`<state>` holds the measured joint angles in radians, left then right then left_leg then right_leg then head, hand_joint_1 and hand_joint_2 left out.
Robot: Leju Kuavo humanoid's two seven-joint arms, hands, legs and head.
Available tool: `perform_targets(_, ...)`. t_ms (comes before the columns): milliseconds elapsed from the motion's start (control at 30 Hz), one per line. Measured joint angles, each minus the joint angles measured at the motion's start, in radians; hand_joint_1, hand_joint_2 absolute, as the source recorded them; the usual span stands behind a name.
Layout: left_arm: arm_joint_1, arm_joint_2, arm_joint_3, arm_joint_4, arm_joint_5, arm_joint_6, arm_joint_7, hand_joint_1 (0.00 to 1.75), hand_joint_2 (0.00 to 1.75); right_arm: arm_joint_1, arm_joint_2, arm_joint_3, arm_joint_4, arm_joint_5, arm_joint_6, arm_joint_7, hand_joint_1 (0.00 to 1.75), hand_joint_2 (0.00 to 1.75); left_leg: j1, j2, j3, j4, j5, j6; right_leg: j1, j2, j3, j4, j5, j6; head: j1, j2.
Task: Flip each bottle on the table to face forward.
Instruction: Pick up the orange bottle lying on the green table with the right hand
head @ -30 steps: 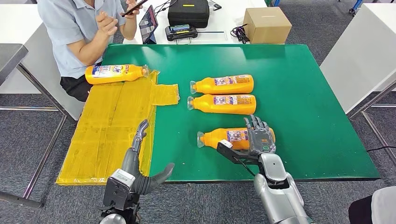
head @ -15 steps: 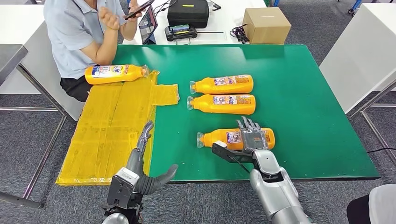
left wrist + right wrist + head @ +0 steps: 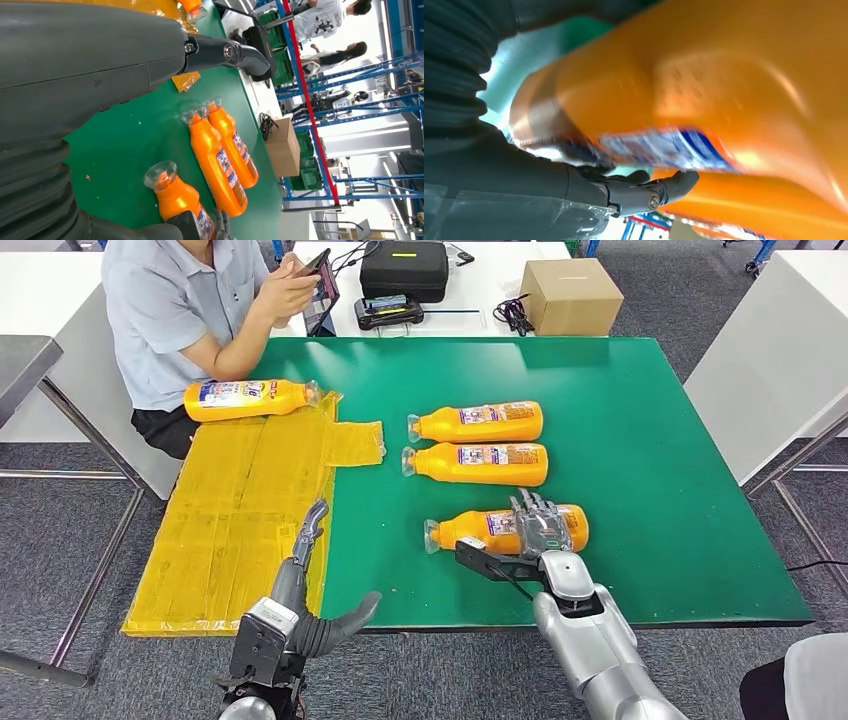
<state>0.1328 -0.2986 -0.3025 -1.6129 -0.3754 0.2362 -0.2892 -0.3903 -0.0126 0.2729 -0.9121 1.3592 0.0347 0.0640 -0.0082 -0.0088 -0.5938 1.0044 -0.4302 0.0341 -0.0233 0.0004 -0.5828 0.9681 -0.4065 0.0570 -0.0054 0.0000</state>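
Bottle nearest the robot lies on its side on the green table, cap pointing toward the robot's left, with the right hand draped over its base end. The fingers reach across the top of the orange body and label while the thumb stretches along the near side below it; whether the thumb presses the bottle or sits just off it cannot be told from the head view. The right wrist view, blurred, has the orange body and its blue-and-white label close against the hand, so the hand reads as closed around this bottle rather than loose.

Four orange bottles in all. Two lie side by side past the hand: the middle bottle just beyond the held one, and the far bottle touching or nearly touching it, both with caps toward the robot's left. The fourth bottle lies well apart at the far end of the yellow sheet, cap pointing toward the robot's right, just beside a seated person who holds a phone.

The left hand hangs off the table's near edge by the yellow sheet, fingers apart and thumb stuck out, holding nothing.
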Motion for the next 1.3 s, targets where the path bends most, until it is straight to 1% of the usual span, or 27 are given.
perform_targets(233,-0.004,0.003,-0.004,0.005,0.008,-0.003,-0.005,0.00,1.75,-0.036,-0.045,0.009,0.062,-0.104,0.039,-0.042,1.75,1.75,0.000,-0.001,0.004,0.000,0.000,0.000,0.000,-0.001,0.003,-0.001,0.000,0.000,0.000,0.000)
perform_targets(433,-0.011,0.005,-0.013,0.018,0.017,-0.003,-0.014,0.00,1.75,-0.055,-0.078,0.012,0.110,-0.159,0.041,-0.064,1.75,1.75,0.000,-0.001,0.009,0.000,-0.001,0.000,0.000,-0.001,0.005,-0.002,-0.001,0.000,0.000,0.000)
perform_targets(500,-0.014,0.007,-0.018,0.023,0.022,-0.004,-0.018,0.00,1.75,-0.058,-0.086,0.012,0.122,-0.188,0.044,-0.082,1.75,1.75,0.000,-0.002,0.012,0.000,-0.002,0.001,0.000,-0.001,0.004,-0.003,-0.002,0.000,0.000,0.000)
perform_targets(567,-0.019,0.008,-0.023,0.030,0.029,-0.006,-0.031,0.00,1.75,-0.059,-0.097,0.008,0.129,-0.253,0.052,-0.136,1.75,1.75,0.000,-0.001,0.015,0.000,-0.004,0.001,0.000,-0.001,0.005,-0.004,-0.004,0.000,0.000,0.000)
perform_targets(667,-0.030,0.011,-0.029,0.045,0.045,0.001,-0.061,0.00,1.75,-0.056,-0.121,-0.010,0.132,-0.393,0.060,-0.251,1.75,1.75,0.001,0.000,0.021,-0.001,-0.006,0.002,0.001,0.000,0.010,-0.006,-0.004,-0.001,0.001,0.000)
perform_targets(733,-0.035,0.011,-0.030,0.053,0.067,0.020,-0.080,0.00,1.75,-0.048,-0.130,-0.021,0.125,-0.469,0.057,-0.300,1.75,1.75,0.001,0.004,0.024,-0.001,-0.008,0.002,0.001,0.003,0.013,-0.006,-0.004,-0.001,0.001,0.000)
perform_targets(833,-0.038,0.011,-0.029,0.059,0.110,0.044,-0.091,0.00,1.75,-0.018,-0.131,-0.030,0.081,-0.556,0.046,-0.332,1.75,1.75,0.001,0.006,0.026,-0.001,-0.009,0.002,0.001,0.005,0.018,-0.007,-0.003,0.000,0.000,0.000)
perform_targets(1000,-0.040,0.011,-0.026,0.080,0.262,0.031,-0.055,0.00,1.75,0.064,-0.108,-0.024,-0.063,-0.642,0.026,-0.371,1.75,1.75,0.002,0.006,0.024,0.000,-0.008,0.001,0.003,0.006,0.023,-0.007,-0.001,-0.001,0.000,0.000)
perform_targets(1133,-0.043,0.011,-0.023,0.118,0.369,0.030,-0.039,0.00,1.75,0.122,-0.076,0.001,-0.175,-0.666,0.001,-0.382,1.75,1.75,0.003,0.005,0.019,0.000,-0.007,0.001,0.004,0.005,0.019,-0.006,-0.001,-0.001,0.000,0.000)
perform_targets(1300,-0.048,0.011,-0.022,0.155,0.396,0.043,-0.038,0.00,1.75,0.178,-0.050,0.027,-0.274,-0.668,-0.022,-0.382,1.75,1.75,0.003,0.004,0.010,0.000,-0.005,0.001,0.003,0.004,0.012,-0.005,-0.001,-0.001,0.000,0.000)
